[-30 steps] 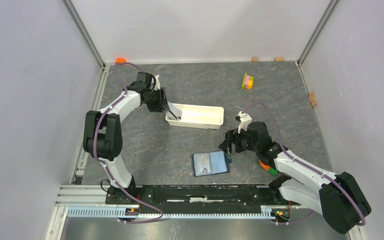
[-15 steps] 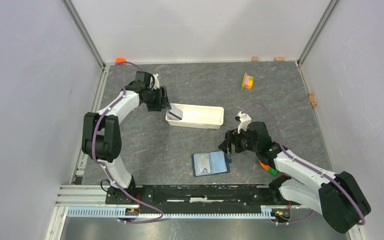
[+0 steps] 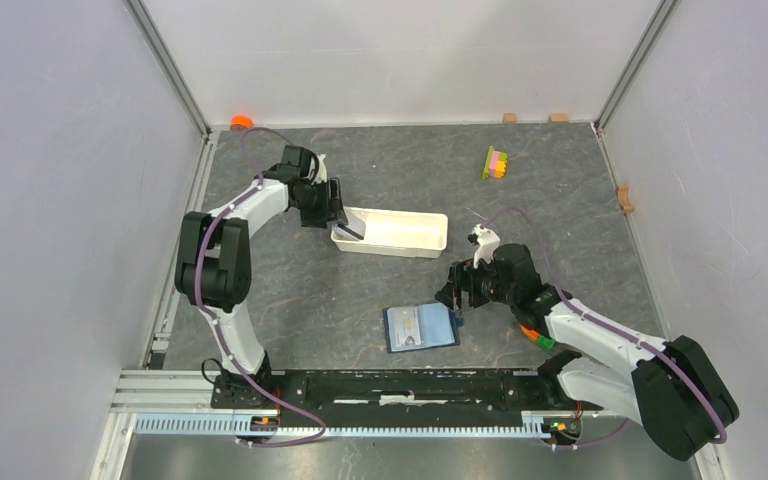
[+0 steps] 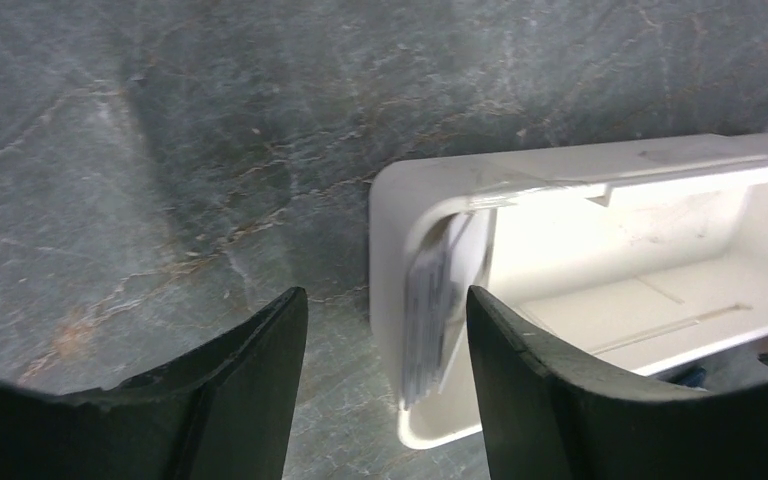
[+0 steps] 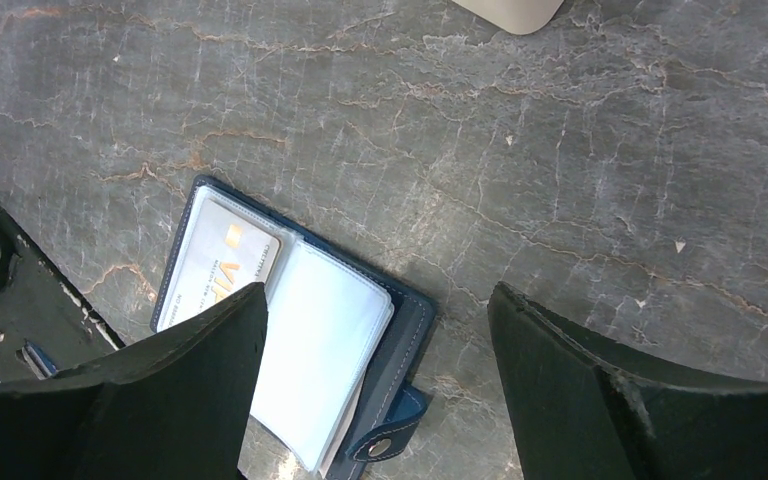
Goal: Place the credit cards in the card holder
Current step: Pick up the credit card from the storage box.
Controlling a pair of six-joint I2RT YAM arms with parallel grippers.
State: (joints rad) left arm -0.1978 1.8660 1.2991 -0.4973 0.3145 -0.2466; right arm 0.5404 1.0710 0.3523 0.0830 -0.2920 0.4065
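Note:
The credit cards (image 4: 438, 300), a thin silvery bundle, stand on edge and blurred against the inside of the left end wall of a white tray (image 4: 600, 170). My left gripper (image 4: 385, 297) is open and straddles that end wall without touching the cards. In the top view the left gripper (image 3: 343, 222) is at the tray's left end. The card holder (image 5: 400, 340) lies open on the table, light pockets up, with one pale card (image 5: 218, 268) in its left pocket. My right gripper (image 5: 378, 292) hovers open just above it, holding nothing. From above, the card holder (image 3: 420, 327) is left of the right gripper (image 3: 457, 296).
The long white tray (image 3: 400, 214) lies across the middle of the table. A yellow-pink-green block stack (image 3: 496, 162) stands at the back right. Small wooden blocks (image 3: 625, 197) line the right and rear edges. An orange piece (image 3: 241, 121) sits in the back left corner.
My left jaws have spread wider over the tray's left end, and that arm has shifted a little to the right. The right arm and the card holder have stayed put.

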